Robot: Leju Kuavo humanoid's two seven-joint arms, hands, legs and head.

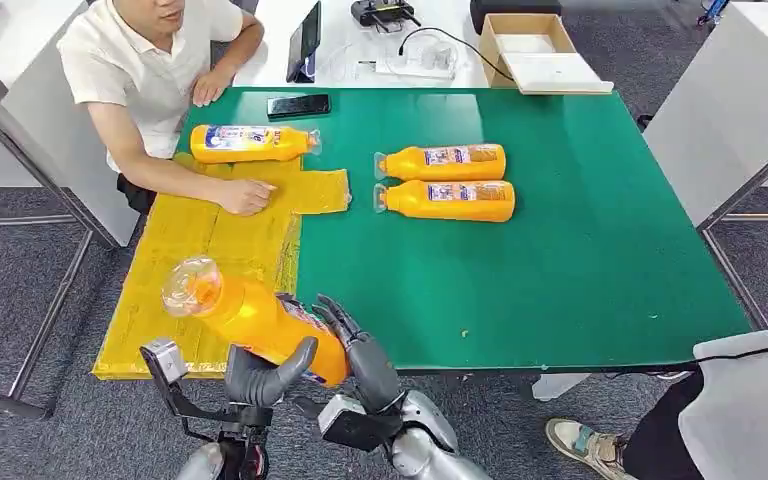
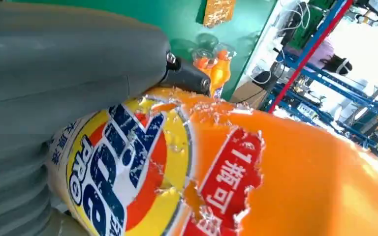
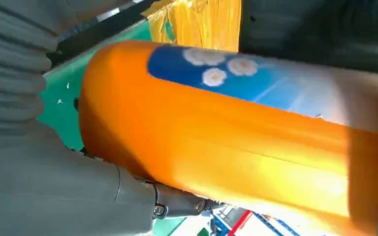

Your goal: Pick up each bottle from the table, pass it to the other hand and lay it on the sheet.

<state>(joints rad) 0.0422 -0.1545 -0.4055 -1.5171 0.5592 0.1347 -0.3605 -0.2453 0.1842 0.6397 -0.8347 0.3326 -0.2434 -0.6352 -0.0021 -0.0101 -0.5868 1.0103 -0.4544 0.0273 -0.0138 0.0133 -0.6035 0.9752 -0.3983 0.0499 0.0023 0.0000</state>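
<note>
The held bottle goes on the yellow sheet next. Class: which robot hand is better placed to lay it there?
Probably the left robot hand: it grips the bottle on the side where the yellow sheet lies.

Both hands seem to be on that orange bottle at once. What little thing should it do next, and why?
Probably the right hand should let go. The left hand already wraps the bottle, held in the air at the table's near edge, so the pass looks nearly done. The yellow sheet lies just beyond on the left hand's side, with one bottle already lying at its far end.
</note>
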